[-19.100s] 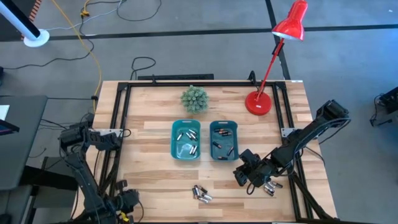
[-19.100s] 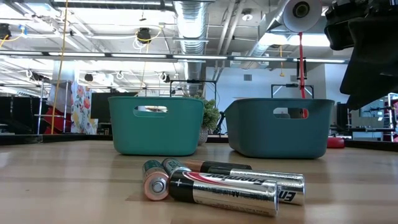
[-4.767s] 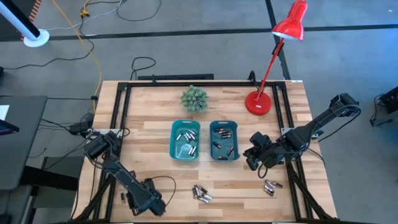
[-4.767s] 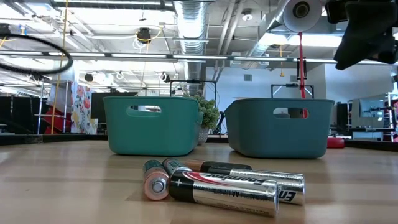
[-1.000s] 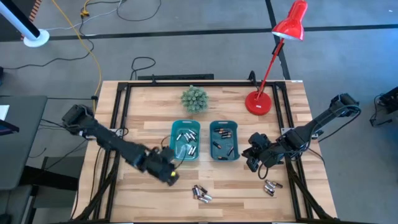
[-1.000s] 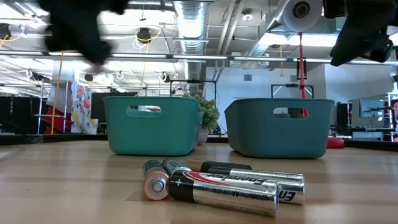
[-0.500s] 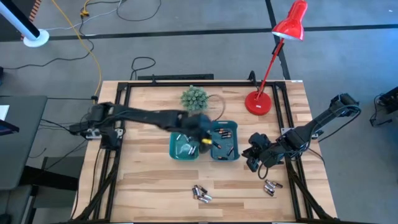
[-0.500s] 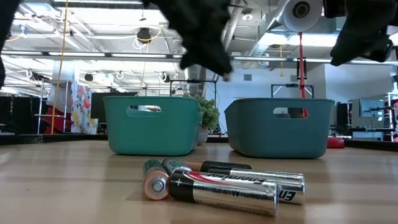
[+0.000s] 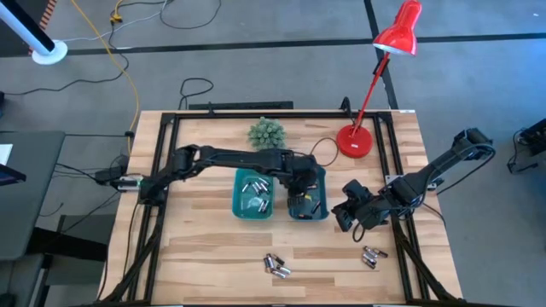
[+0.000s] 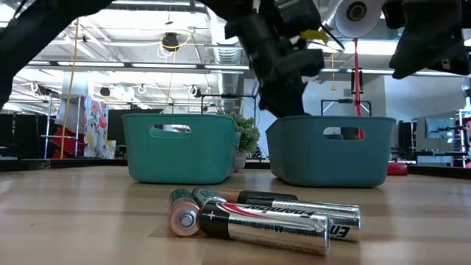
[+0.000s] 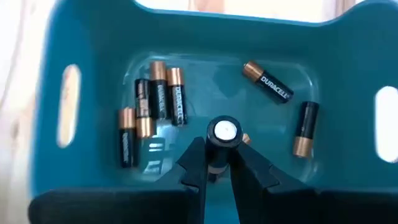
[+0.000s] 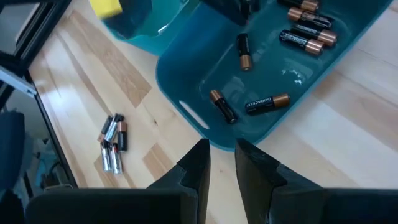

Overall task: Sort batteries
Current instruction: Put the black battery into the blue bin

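Note:
My left gripper (image 9: 300, 189) reaches across from the left and hangs over the right teal bin (image 9: 325, 205), shut on one battery (image 11: 224, 130). Several dark, copper-ended batteries (image 11: 160, 99) lie on that bin's floor. The left teal bin (image 9: 239, 198) holds silvery cells. A small heap of batteries (image 9: 275, 266) lies on the table near its near edge, large in the low view (image 10: 257, 213), and another few batteries (image 9: 371, 256) lie further right. My right gripper (image 9: 341, 217) hovers just right of the right bin, fingers slightly apart and empty (image 12: 222, 155). My left gripper pinches one battery between its two fingers (image 11: 196, 163), which come from above and point down into the right bin. The battery's round end (image 11: 224, 131) faces the wrist camera, so it lies along the fingers. It is lifted clear above the bin floor.
A red desk lamp (image 9: 354, 141) and a small green plant (image 9: 267, 135) stand near the far edge. Black frame rails (image 9: 162, 170) run along the table's sides. Bare wood lies between the bins and the near heaps.
My left arm has swept fast from the near-left side of the left bin, toward the far edge and to the right across that bin, and now hangs over the right bin. The right arm has risen and shifted a little; the batteries on the table have kept still.

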